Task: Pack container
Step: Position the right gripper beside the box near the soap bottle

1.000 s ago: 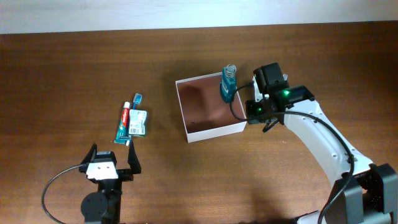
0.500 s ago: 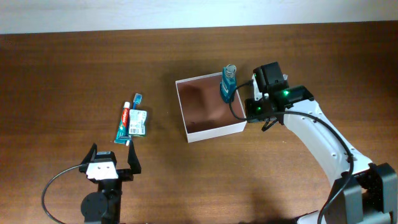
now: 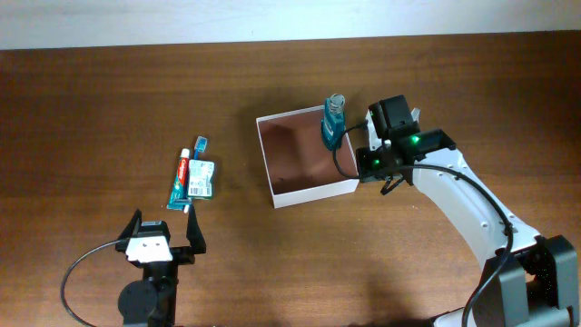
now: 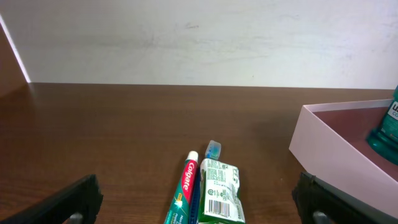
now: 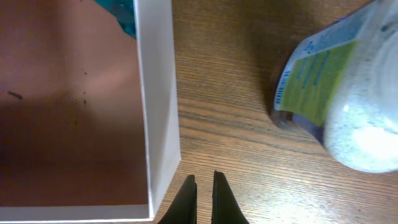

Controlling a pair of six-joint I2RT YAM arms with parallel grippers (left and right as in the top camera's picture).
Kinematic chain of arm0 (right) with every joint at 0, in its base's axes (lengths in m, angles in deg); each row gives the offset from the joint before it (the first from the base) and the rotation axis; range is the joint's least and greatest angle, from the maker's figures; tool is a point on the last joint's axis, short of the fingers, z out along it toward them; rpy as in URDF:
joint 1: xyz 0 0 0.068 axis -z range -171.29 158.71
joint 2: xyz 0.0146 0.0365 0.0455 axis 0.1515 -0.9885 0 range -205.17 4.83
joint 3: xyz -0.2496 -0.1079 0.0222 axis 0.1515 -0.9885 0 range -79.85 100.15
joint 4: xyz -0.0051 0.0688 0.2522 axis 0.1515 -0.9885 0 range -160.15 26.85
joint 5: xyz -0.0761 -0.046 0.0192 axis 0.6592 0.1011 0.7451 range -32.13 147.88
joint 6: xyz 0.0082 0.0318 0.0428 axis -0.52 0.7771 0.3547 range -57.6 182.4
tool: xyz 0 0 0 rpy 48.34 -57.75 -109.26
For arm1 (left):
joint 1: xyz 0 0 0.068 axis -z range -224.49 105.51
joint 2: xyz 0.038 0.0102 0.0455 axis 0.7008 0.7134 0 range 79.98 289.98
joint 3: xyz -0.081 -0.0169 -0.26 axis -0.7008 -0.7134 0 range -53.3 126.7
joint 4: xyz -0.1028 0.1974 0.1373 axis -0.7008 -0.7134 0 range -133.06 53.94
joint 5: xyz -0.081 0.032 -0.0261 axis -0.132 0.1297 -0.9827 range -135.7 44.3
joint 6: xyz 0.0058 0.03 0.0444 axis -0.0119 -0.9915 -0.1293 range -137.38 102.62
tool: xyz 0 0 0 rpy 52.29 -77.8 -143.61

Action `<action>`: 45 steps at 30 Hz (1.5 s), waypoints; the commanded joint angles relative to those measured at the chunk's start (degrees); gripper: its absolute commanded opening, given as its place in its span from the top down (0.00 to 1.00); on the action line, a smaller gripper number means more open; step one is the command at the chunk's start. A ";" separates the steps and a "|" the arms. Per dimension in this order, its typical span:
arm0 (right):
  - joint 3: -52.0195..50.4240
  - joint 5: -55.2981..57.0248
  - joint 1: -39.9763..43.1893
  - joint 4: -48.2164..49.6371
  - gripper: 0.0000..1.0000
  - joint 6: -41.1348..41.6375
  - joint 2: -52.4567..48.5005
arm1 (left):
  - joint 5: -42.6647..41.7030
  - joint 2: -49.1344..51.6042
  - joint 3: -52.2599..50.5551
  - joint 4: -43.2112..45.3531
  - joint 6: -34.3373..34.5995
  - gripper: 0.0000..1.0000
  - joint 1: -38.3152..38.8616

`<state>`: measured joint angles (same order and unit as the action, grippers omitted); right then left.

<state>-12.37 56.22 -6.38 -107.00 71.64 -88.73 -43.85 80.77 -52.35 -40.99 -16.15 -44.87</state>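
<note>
One teal bottle [image 3: 331, 125]: upright inside container [image 3: 313, 193], at a corner.
Left gripper [image 3: 165, 222]: wide apart, empty, near toothpaste [image 3: 182, 178].
Right gripper [image 5: 203, 182]: pinched together, empty, just outside container wall.

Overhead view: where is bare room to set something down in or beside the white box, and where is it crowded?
Bare: the reddish-brown floor of the square white cardboard box beside the teal bottle; the wooden table between box and red-green toothpaste tube. Crowded: the wall with the bottle inside and the shut right gripper outside.
</note>
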 commanded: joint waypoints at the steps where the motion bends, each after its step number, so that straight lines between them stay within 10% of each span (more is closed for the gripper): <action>1: -0.59 -2.49 0.07 0.17 0.96 -0.02 -0.46 | -0.83 -0.44 -0.44 0.17 -0.90 0.01 0.24; 45: -3.74 -8.20 0.07 3.41 0.96 -0.02 -0.68 | -0.83 -0.46 -0.44 0.17 -0.90 0.01 0.24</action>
<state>-15.69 50.54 -6.38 -103.77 71.64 -89.10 -43.85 80.77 -52.35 -40.99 -16.15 -44.87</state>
